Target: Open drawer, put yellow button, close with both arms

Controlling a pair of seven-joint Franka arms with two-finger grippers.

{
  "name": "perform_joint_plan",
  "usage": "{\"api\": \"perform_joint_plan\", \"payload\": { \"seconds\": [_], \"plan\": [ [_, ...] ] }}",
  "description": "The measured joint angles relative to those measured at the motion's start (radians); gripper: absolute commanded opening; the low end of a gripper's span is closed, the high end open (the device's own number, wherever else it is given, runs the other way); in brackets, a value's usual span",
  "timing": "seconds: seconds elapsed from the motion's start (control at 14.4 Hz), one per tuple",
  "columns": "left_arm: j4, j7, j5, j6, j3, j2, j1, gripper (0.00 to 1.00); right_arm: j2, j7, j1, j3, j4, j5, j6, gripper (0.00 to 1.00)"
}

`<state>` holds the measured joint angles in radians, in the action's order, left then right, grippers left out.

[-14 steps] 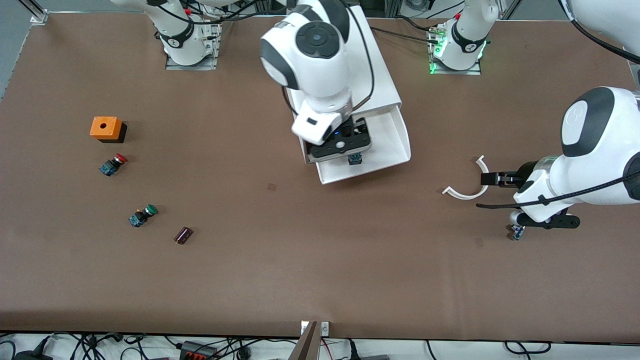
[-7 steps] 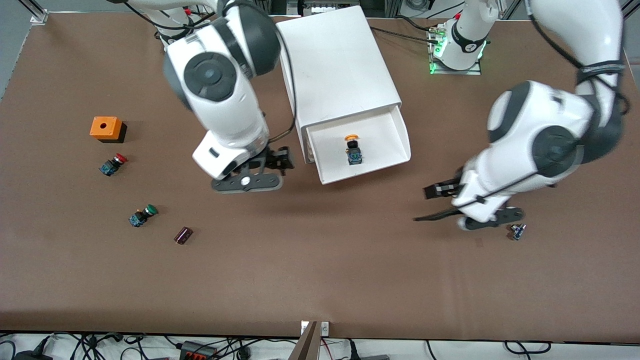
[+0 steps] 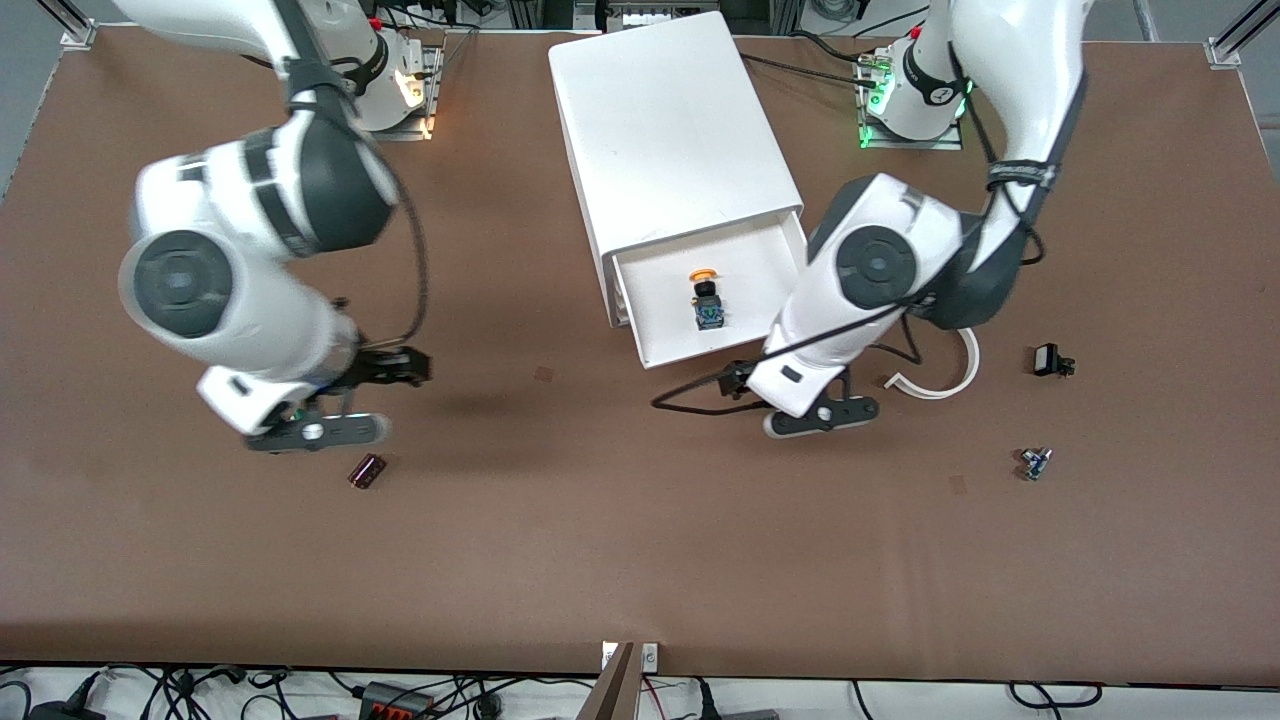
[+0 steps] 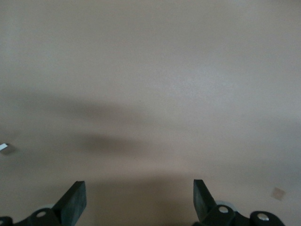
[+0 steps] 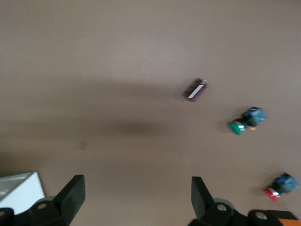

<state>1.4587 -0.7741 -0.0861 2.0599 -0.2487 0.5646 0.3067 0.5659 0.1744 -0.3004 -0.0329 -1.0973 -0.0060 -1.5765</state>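
Unlabelled, the yellow button lies in the drawer; both grippers gape empty.

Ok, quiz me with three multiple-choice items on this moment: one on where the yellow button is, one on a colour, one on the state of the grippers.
1. Where is the yellow button?
A. in the open drawer
B. on the table by the capacitor
C. in the right gripper

2. What colour is the cabinet?
A. orange
B. white
C. black

3. How do the left gripper and right gripper stand?
A. both shut
B. only the left open
C. both open and empty

Answers: 1 A, it stands on the pulled-out tray; 2 B, its top and drawer are white; 3 C, both wrist views show spread fingers with only table between.
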Motion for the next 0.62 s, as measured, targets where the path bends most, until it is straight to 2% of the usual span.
{"api": "perform_joint_plan", "payload": {
  "seconds": [0.28, 0.62],
  "plan": [
    [0.057, -0.080, -0.021, 0.017, -0.004, -0.003, 0.044, 1.00, -0.063, -0.147, 0.135, -0.002, -0.018, 0.000, 0.009, 1.00],
    [0.153, -0.105, -0.017, 0.016, -0.067, -0.061, 0.039, 1.00, -0.111, -0.163, 0.236, -0.003, -0.022, 0.000, 0.025, 1.00]
  ]
}}
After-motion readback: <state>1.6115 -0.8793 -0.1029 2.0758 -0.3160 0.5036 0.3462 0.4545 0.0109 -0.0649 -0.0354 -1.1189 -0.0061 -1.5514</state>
